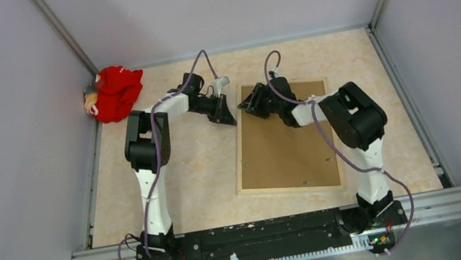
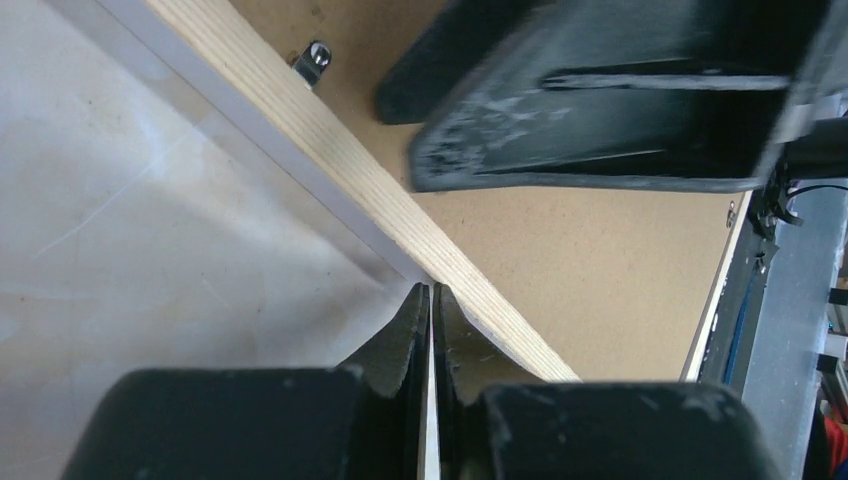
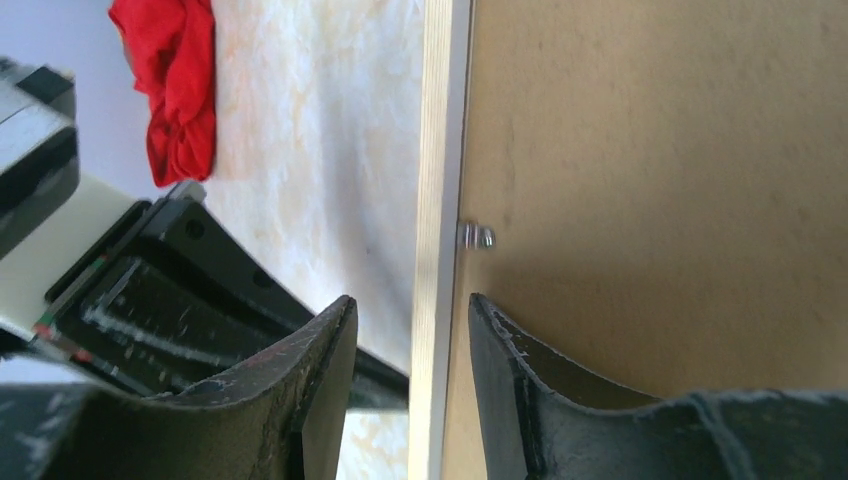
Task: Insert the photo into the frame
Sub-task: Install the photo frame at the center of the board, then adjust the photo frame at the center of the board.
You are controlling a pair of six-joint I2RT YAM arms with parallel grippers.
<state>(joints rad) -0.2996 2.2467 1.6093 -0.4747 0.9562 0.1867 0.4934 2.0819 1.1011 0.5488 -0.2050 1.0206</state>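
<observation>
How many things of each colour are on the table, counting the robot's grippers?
Red: 1, cloth
Brown: 1, board
Pale wood: 1, frame
Black: 2, left gripper and right gripper
Total: 5

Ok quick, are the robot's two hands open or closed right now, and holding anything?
Left gripper: closed; nothing clearly held.
Right gripper: open, straddling the frame edge, not gripping.
</observation>
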